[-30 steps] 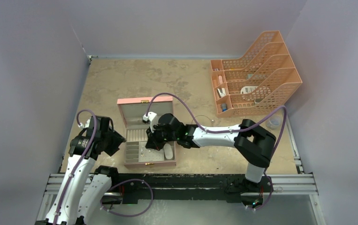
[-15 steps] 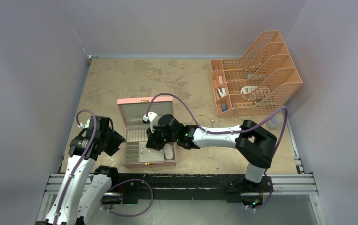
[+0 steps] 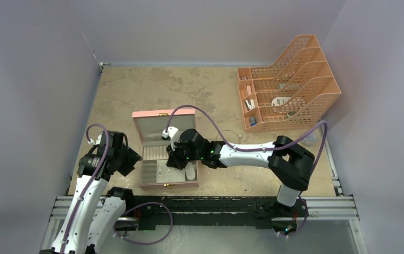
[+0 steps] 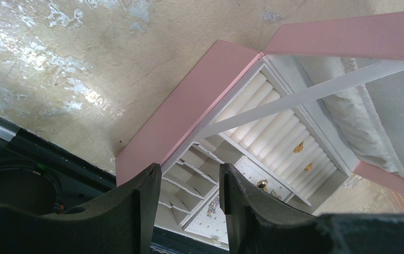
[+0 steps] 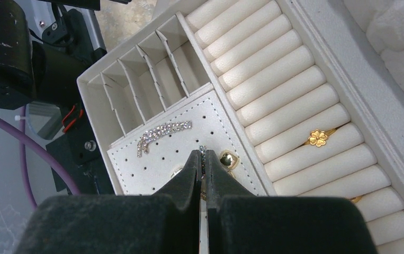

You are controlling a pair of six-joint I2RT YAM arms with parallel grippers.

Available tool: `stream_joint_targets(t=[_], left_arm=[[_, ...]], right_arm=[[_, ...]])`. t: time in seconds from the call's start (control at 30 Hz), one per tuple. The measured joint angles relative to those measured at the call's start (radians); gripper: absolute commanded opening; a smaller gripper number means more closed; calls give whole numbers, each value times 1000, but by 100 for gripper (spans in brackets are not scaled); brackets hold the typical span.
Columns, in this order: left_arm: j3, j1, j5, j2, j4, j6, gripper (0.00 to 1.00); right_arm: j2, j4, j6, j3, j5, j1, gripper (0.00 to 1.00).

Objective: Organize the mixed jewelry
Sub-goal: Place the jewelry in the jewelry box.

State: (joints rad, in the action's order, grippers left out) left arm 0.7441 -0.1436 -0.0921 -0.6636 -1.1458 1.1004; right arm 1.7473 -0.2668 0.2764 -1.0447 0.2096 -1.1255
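The pink jewelry box [image 3: 162, 115] lies open with its pale lining showing. My right gripper [image 5: 203, 159] hangs just over the box's perforated pad [image 5: 157, 166], shut on a small sparkling silvery strip [image 5: 203, 151] that pokes out at its tips. A second sparkling strip [image 5: 162, 133] lies on the pad, and a gold stud [image 5: 228, 158] sits beside the fingers. A gold clover ring [image 5: 319, 138] is tucked between the ring rolls [image 5: 274, 90]. My left gripper [image 4: 189, 177] stands open and holds nothing, above the box's near left corner by the small compartments [image 4: 186, 174].
An orange mesh file rack [image 3: 295, 79] with stationery bits stands at the back right. The raised lid [image 4: 348, 42] and its white strap [image 4: 305, 95] lie close ahead of the left gripper. The metal rail [image 3: 210, 203] runs along the table's near edge.
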Motion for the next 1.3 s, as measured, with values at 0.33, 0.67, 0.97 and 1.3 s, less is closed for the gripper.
stream_joint_targets(t=[0.33, 0.67, 0.97, 1.3], left_arm=[[0, 0, 0, 1, 0, 0, 44], [0, 0, 0, 1, 0, 0, 44], [0, 0, 0, 1, 0, 0, 44], [0, 0, 0, 1, 0, 0, 44]], right_arm=[[-55, -99, -9, 79, 2, 0, 0], [-58, -158, -16, 85, 12, -2, 0], [-10, -127, -28, 55, 18, -7, 0], [-1, -119, -28, 45, 17, -8, 0]])
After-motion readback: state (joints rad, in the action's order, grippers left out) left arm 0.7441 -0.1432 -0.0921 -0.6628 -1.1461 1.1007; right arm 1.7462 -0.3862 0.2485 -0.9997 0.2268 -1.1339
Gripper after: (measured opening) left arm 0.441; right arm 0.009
